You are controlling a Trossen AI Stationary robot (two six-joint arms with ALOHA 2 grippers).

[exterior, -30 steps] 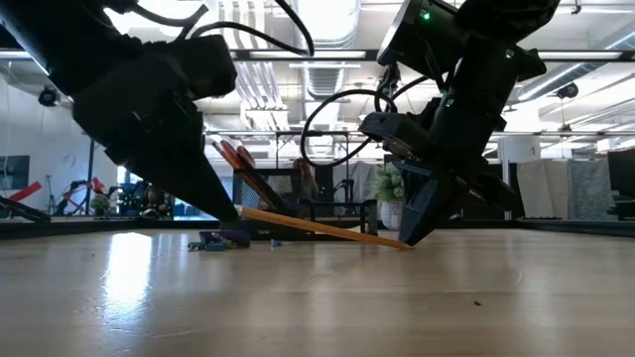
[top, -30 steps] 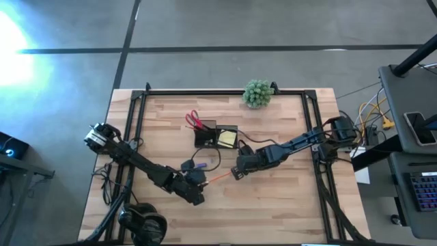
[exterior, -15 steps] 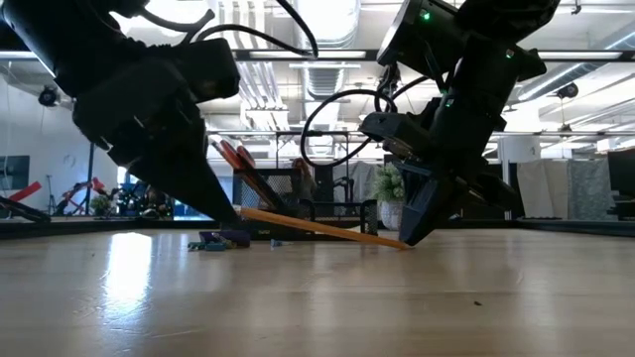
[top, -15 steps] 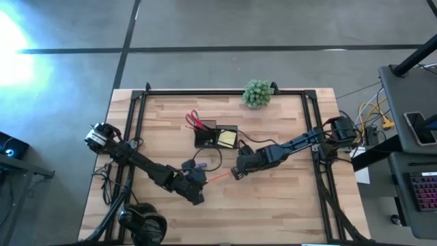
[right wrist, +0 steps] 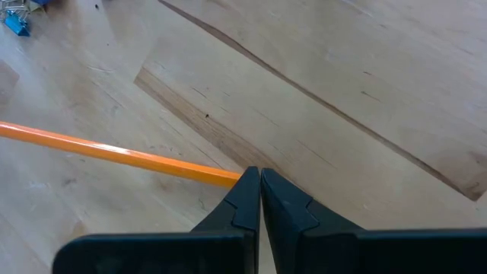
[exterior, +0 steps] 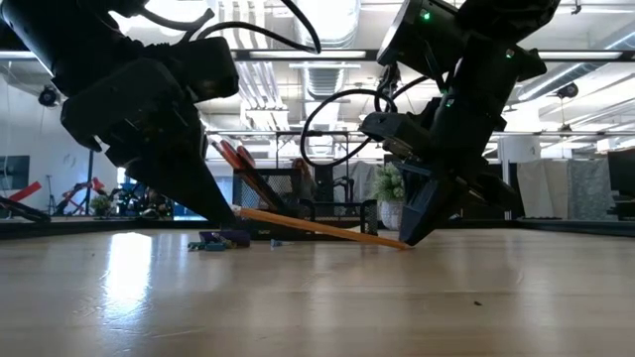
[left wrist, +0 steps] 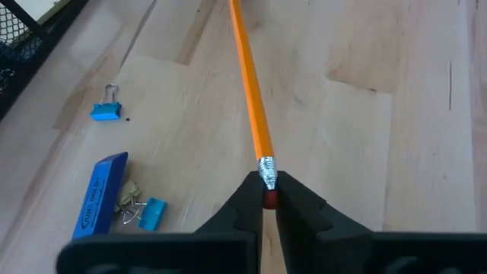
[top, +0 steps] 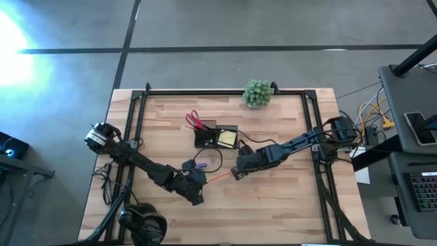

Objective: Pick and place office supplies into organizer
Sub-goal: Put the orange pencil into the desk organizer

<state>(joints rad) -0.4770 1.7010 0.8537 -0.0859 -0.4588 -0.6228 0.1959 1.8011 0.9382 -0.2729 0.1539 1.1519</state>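
My right gripper already held the pencil [left wrist: 251, 99] tilted, its left end off the table [top: 273, 212], and I had just closed my left gripper on that end to take it over. My left gripper [left wrist: 268, 199] was clamped shut on the eraser end, the metal ferrule just showing between the fingertips. My right gripper [right wrist: 259, 183] was closed at the other end, where the orange shaft ran in under its fingertips; it had been holding the pencil up by that end and was about to leave it to my left gripper. In the low view the pencil sat slightly tilted, the left end raised off the wood. It lay in front of the organizer [top: 216, 137], a little apart from it, which already held the red-handled scissors [top: 193, 120] and the yellow sticky-note pad [top: 227, 138]. Beside my left fingers a blue eraser [left wrist: 99, 194] and a small blue binder clip [left wrist: 106, 111] waited loose on the table.
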